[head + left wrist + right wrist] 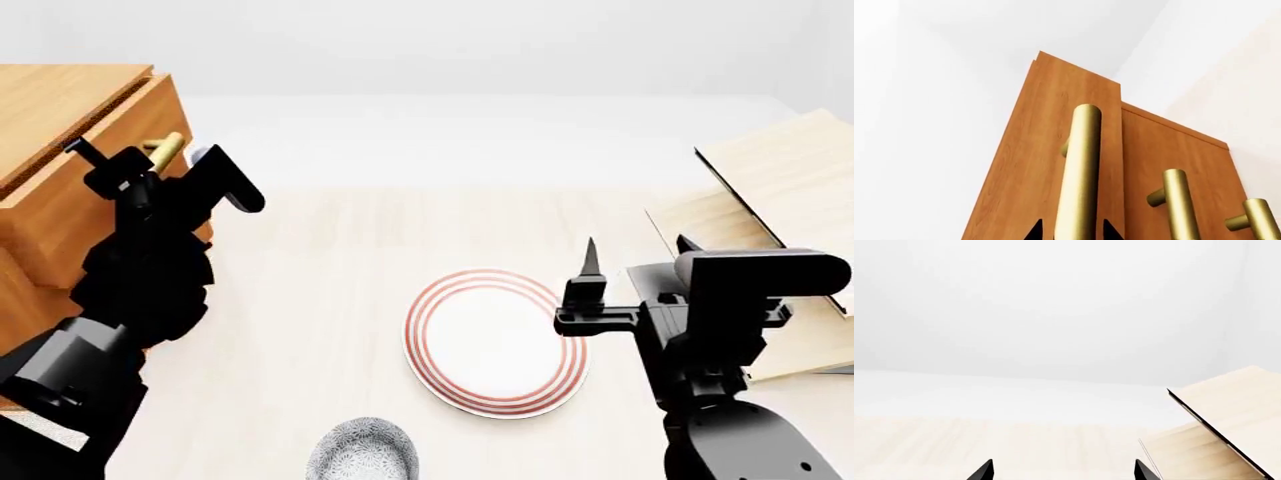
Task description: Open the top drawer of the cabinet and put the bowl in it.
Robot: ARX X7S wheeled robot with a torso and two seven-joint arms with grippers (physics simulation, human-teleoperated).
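The orange-brown cabinet (54, 215) stands at the table's left. In the left wrist view its top drawer (1041, 150) stands slightly proud of the lower fronts. My left gripper (1073, 232) has its jaws closed around that drawer's brass bar handle (1081, 165); it also shows in the head view (140, 160), with the handle's end (167, 147) poking out. The speckled bowl (363, 452) sits on the table at the near edge, centre-left. My right gripper (587, 275) is open and empty, hovering by the plate's right edge; it also shows in the right wrist view (1064, 471).
A flat white plate with red rings (494, 340) lies mid-table, just behind the bowl. A tilted light-wood shelf rack (774, 190) stands at the right, also in the right wrist view (1234, 410). Two lower drawer handles (1177, 205) sit beside the gripped one.
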